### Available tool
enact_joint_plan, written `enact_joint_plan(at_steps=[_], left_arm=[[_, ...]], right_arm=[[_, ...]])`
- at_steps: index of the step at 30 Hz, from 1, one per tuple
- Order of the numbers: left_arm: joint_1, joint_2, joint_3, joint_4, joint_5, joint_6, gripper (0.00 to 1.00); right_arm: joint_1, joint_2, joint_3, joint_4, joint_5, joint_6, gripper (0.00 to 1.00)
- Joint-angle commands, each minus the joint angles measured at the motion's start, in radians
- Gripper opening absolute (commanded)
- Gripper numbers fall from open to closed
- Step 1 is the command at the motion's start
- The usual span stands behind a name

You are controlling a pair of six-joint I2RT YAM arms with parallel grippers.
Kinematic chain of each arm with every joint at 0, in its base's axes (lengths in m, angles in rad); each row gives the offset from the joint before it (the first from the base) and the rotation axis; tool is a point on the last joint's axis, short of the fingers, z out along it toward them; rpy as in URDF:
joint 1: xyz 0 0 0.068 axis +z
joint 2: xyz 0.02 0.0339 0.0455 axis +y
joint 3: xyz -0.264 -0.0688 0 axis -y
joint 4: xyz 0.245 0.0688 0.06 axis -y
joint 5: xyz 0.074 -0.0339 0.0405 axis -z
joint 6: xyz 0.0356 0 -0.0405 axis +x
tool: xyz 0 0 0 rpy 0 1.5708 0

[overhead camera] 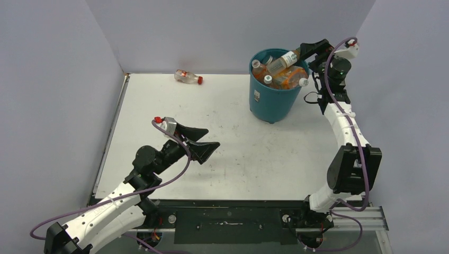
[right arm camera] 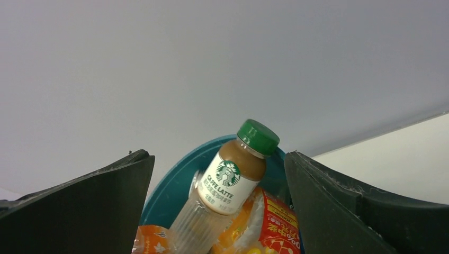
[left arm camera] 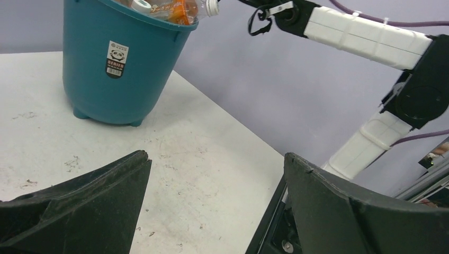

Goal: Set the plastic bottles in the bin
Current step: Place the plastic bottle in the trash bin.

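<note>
The teal bin (overhead camera: 272,98) stands at the back right, heaped with plastic bottles (overhead camera: 283,76). On top of the heap lies a white-labelled latte bottle (right arm camera: 235,177) with a green cap, leaning on the bin's rim (right arm camera: 174,180). My right gripper (overhead camera: 306,53) hovers at the bin's right rim; in its wrist view it (right arm camera: 217,155) is open, the fingers apart from the latte bottle. A red-capped bottle (overhead camera: 188,77) lies at the back edge. My left gripper (overhead camera: 212,137) is open and empty (left arm camera: 216,154).
The bin (left arm camera: 119,69) with its white sticker shows in the left wrist view, orange-labelled bottles (left arm camera: 177,8) poking over its rim. The right arm (left arm camera: 365,34) reaches across behind it. Grey walls close the table (overhead camera: 238,153) on three sides.
</note>
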Motion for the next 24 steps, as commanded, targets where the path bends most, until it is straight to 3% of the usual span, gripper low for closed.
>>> enact_joint_plan(at_steps=[1,3,7,10,12,15,19,24], left_arm=[[0.006,-0.018,0.019,-0.044,-0.11,-0.003,0.96],[0.007,-0.02,0.031,-0.1,-0.211,-0.024,0.96],[0.03,0.015,0.119,-0.303,-0.588,-0.14,0.96],[0.086,0.103,0.212,-0.371,-0.687,-0.23,0.96],[0.146,0.186,0.256,-0.373,-0.693,-0.302,0.96],[0.281,0.34,0.304,-0.324,-0.584,-0.426,0.96],[0.446,0.601,0.414,-0.287,-0.398,-0.487,0.96],[0.491,0.822,0.521,-0.236,-0.465,-0.57,0.96]], right_arm=[[0.0,-0.122,0.095,-0.068,0.077,-0.06,1.0],[0.002,-0.165,0.108,-0.095,0.09,-0.062,1.0],[0.047,-0.293,0.101,-0.157,0.104,-0.07,0.95],[0.127,-0.431,0.018,-0.182,0.095,-0.076,0.95],[0.185,-0.543,-0.105,-0.145,0.067,-0.064,0.95],[0.209,-0.72,-0.322,-0.065,-0.033,0.001,0.95],[0.213,-0.961,-0.505,-0.15,-0.125,0.042,0.96],[0.263,-1.177,-0.683,-0.243,-0.153,0.109,0.96]])
